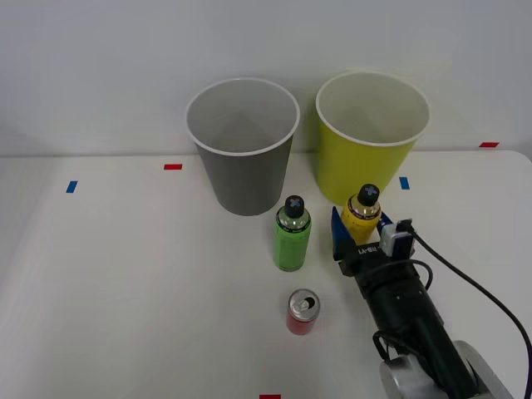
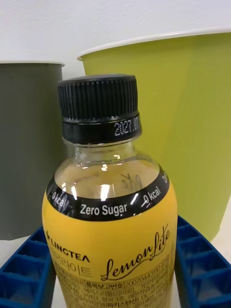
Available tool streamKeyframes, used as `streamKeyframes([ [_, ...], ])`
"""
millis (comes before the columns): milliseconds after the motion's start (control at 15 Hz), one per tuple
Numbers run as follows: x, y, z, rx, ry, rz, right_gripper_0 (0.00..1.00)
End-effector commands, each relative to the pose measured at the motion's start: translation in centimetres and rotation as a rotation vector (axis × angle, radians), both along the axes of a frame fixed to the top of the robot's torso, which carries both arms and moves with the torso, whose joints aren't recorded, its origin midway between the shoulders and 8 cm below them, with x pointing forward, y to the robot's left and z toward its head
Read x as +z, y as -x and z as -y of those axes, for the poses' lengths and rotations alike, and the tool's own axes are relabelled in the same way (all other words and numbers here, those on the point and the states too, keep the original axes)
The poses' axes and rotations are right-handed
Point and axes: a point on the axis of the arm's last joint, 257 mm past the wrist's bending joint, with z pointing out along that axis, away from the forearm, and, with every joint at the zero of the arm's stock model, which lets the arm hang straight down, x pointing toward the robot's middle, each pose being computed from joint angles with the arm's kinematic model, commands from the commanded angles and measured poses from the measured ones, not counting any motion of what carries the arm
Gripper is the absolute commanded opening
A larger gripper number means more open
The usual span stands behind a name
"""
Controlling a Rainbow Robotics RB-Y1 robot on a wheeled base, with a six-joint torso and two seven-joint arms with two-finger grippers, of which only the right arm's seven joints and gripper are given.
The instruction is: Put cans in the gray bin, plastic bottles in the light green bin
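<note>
Yellow bottle [image 1: 362, 218] stands upright on the table [image 1: 125, 283] between my blue fingers [image 2: 26, 267], my pincer [image 1: 359, 235] closing round it just before the light green bin [image 1: 366, 150]. Nothing looks binned yet: green bottle [image 1: 293, 234] and red can [image 1: 302, 312] both wait near the gray bin [image 1: 243, 158].

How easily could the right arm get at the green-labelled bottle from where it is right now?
Probably not right away: the right gripper has its blue fingers on either side of the yellow-labelled bottle. The green-labelled bottle stands apart on that bottle's left with bare table around it, so once freed the arm looks able to reach it.
</note>
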Motion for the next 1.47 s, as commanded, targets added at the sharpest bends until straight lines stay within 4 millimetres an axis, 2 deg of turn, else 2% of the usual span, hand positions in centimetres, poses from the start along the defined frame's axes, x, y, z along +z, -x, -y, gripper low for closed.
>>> streamKeyframes([
  [67,0.0,0.0,0.0,0.005,-0.003,-0.001,0.00],
  [400,0.0,0.5,0.4,0.016,0.016,0.013,0.00],
  [667,1.4,2.3,2.7,0.046,0.045,0.058,0.00],
  [800,3.5,3.0,2.6,0.109,-0.032,0.066,0.00],
  [1000,8.1,3.5,1.9,0.186,-0.157,0.106,0.00],
  [1067,10.2,3.3,1.7,0.202,-0.204,0.134,0.00],
  [1333,15.5,1.9,1.9,0.219,-0.273,0.228,0.00],
  [1467,19.3,1.6,1.5,0.227,-0.296,0.266,0.00],
])
